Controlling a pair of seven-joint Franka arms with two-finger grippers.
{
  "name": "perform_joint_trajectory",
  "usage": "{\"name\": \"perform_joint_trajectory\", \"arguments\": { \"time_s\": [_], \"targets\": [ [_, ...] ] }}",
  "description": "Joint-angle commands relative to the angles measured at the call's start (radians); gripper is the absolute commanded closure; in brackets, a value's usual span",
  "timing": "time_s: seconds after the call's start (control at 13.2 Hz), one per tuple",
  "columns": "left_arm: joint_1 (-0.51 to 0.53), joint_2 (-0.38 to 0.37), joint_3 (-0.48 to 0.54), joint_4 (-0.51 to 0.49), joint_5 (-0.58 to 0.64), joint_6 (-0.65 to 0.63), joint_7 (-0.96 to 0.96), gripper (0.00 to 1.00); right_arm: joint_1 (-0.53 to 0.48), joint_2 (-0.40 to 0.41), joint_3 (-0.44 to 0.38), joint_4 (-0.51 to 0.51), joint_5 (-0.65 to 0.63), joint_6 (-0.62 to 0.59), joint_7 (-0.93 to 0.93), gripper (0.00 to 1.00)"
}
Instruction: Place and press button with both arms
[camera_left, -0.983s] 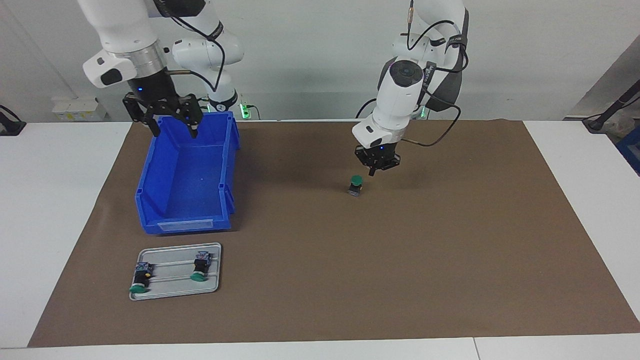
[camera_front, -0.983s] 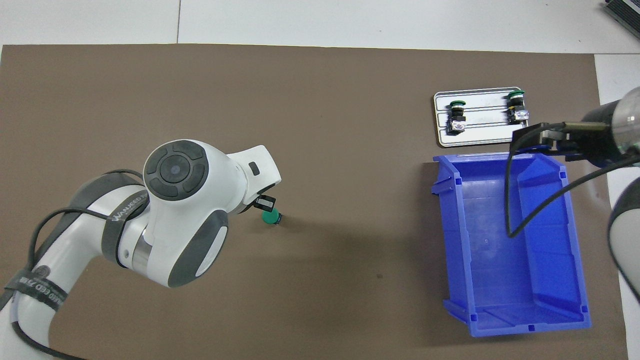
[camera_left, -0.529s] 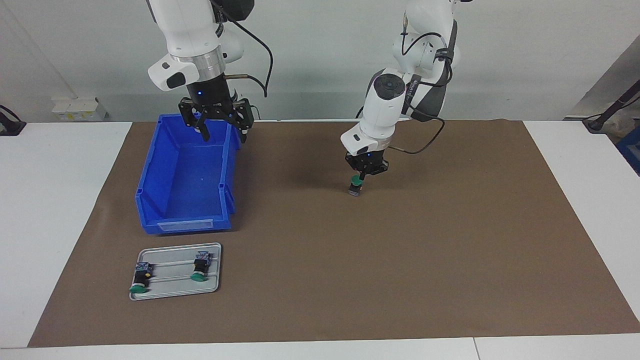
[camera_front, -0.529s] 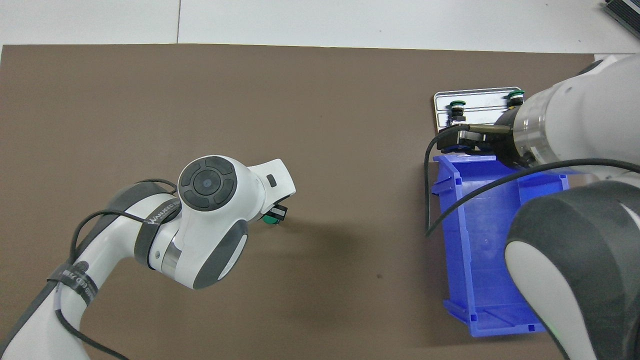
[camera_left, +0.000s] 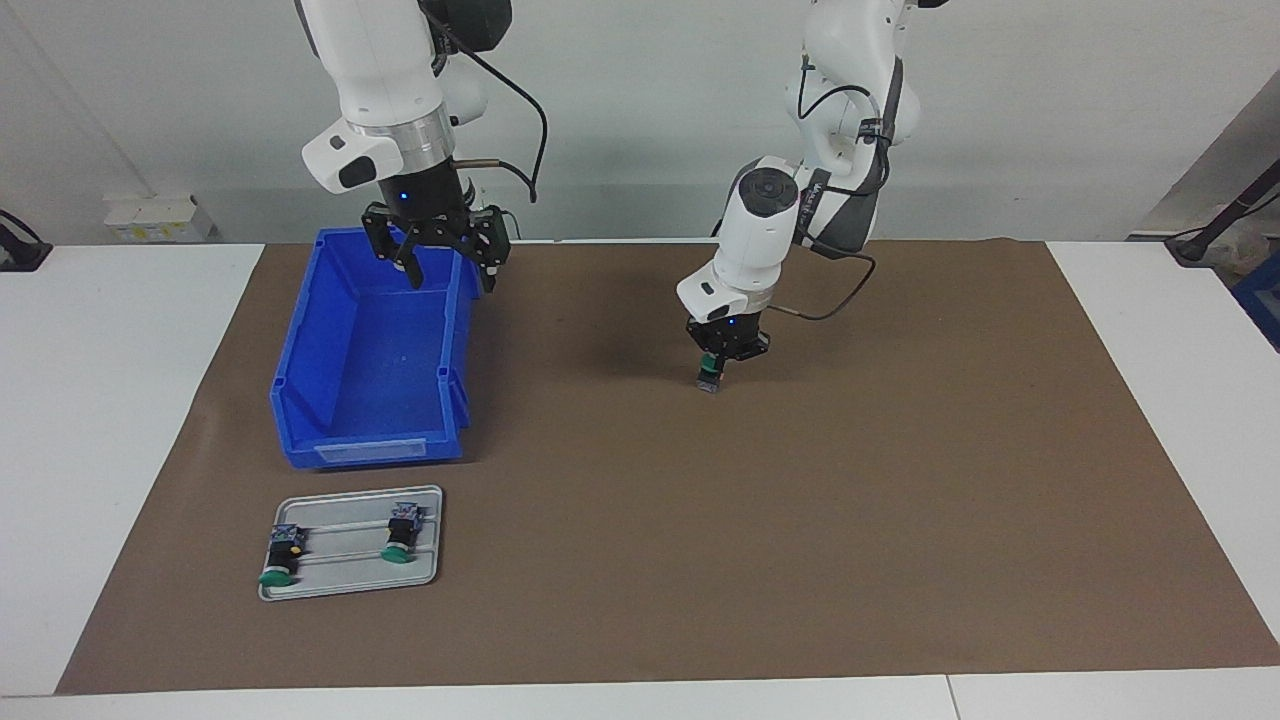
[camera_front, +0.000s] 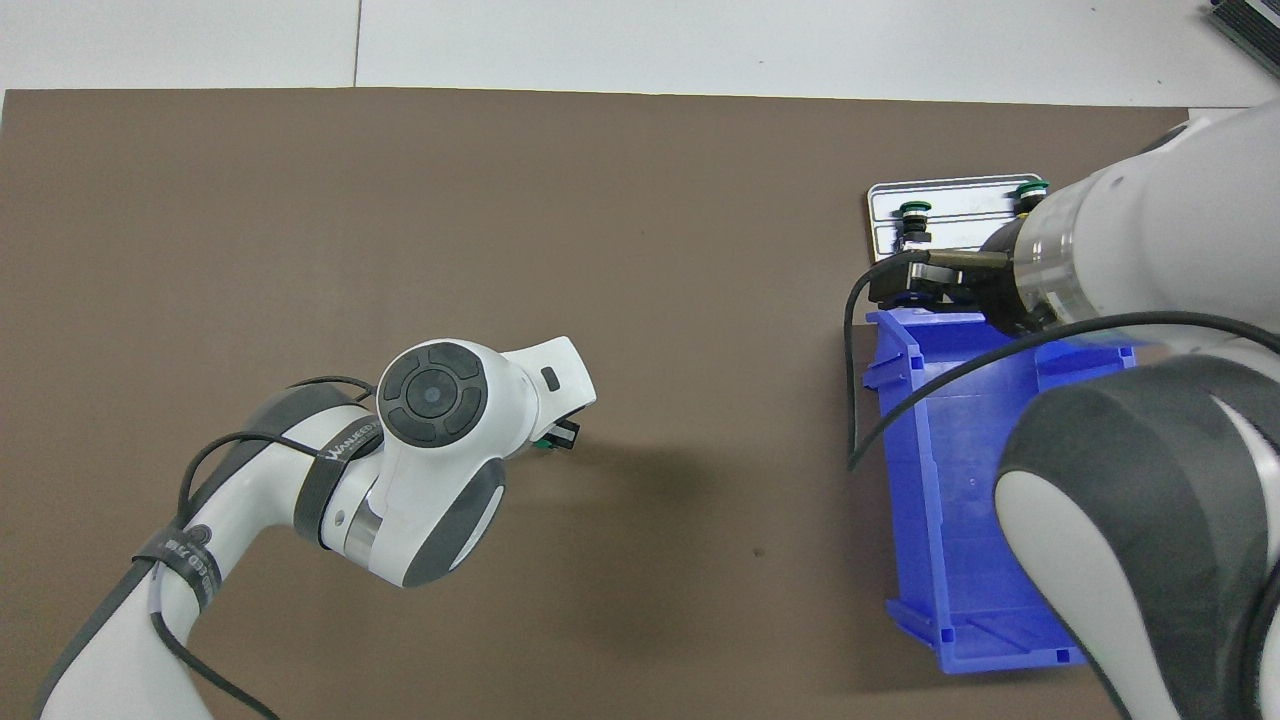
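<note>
We find the button (camera_left: 709, 378) standing upright on the brown mat (camera_left: 900, 500) near mid-table, green cap uppermost, with the left gripper (camera_left: 722, 366) directly on top of it. That gripper's fingertips are pressed together and bear down on the cap; it pinches nothing. In the overhead view only a sliver of green shows at about four o'clock from the arm's round wrist joint.

Handling, in our judgement: the button is small, light and rigid, with a smooth plastic cap and a narrow base, so it should tip easily under an off-centre push. The black cylindrical body below the cap looks the sound place to take hold; the terminal block end is best left alone.

The right gripper (camera_left: 445, 262) hangs with fingers spread over the blue bin (camera_left: 300, 400), at the end nearest the grey tray, holding nothing. Two like buttons lie on the grey tray (camera_left: 425, 575), at about six o'clock from the bin in the facing view.

Against the earlier frames: the left gripper, then beside and above the cap, has come down onto it. The right arm has swung from the bin's outer edge toward mid-table. The button, bin and tray have not shifted.
</note>
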Motion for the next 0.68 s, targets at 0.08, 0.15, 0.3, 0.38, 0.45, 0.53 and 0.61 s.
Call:
{"name": "perform_joint_trajectory", "arguments": {
  "time_s": [0.08,0.15,0.3,0.38,0.45,0.53,0.61],
  "targets": [
    [-0.031,0.002,0.015,0.023,0.015,-0.061,-0.043,1.00,0.094,0.056,0.001,-0.017,-0.020,0.078,0.150,0.11],
    [-0.026,-0.009,0.015,0.060,0.015,-0.120,-0.043,1.00,0.120,0.077,0.001,-0.017,-0.031,0.109,0.191,0.11],
    [-0.018,-0.045,0.025,0.084,0.015,-0.175,-0.037,1.00,0.169,0.120,0.001,-0.015,-0.037,0.157,0.267,0.11],
    [0.002,-0.067,0.026,0.083,0.015,-0.179,-0.031,1.00,0.188,0.145,0.001,-0.017,-0.037,0.187,0.302,0.11],
    [0.026,-0.084,0.026,0.083,0.015,-0.195,-0.020,0.87,0.208,0.168,0.001,-0.015,-0.037,0.216,0.336,0.11],
    [0.045,-0.101,0.026,0.083,0.015,-0.219,-0.002,0.71,0.226,0.194,0.001,-0.015,-0.037,0.250,0.360,0.11],
    [0.081,-0.121,0.026,0.075,0.015,-0.234,0.041,0.30,0.235,0.214,0.001,-0.017,-0.037,0.285,0.382,0.11]
  ]
}}
